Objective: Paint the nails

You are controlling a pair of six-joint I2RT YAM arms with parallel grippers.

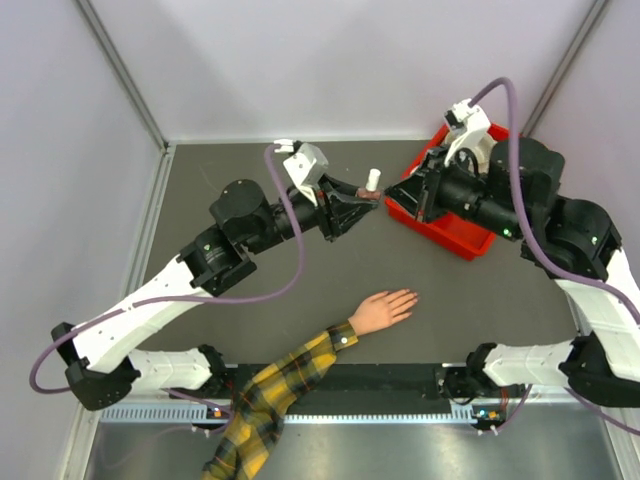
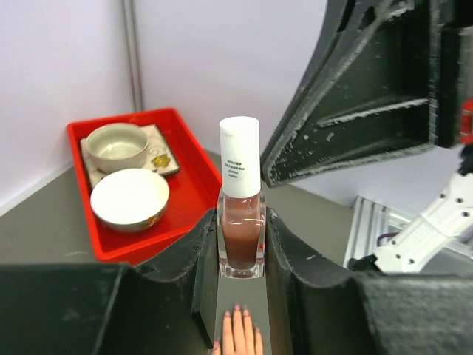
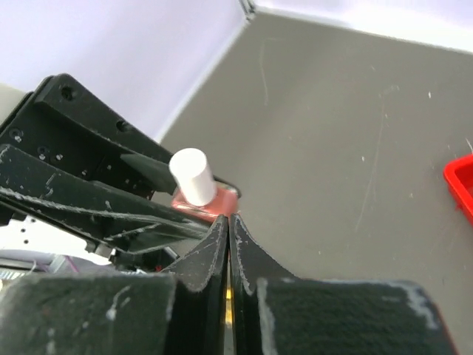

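The pale mannequin hand (image 1: 380,311) with a yellow plaid sleeve (image 1: 283,385) lies palm down at the table's front centre. Its tiny nails (image 1: 411,296) point right; they also show in the left wrist view (image 2: 237,310). My left gripper (image 1: 366,200) is shut on a small nail-polish bottle (image 2: 242,235) of reddish-brown polish with a white cap (image 1: 373,180), held upright above the table. My right gripper (image 1: 395,196) is shut and empty, its tips (image 3: 229,219) just beside the bottle (image 3: 211,202), below its cap.
A red tray (image 1: 458,233) stands at the back right under my right arm. In the left wrist view, the tray (image 2: 194,194) holds a white bowl (image 2: 129,198) and a cup (image 2: 117,145) on a saucer. Pale walls enclose the table.
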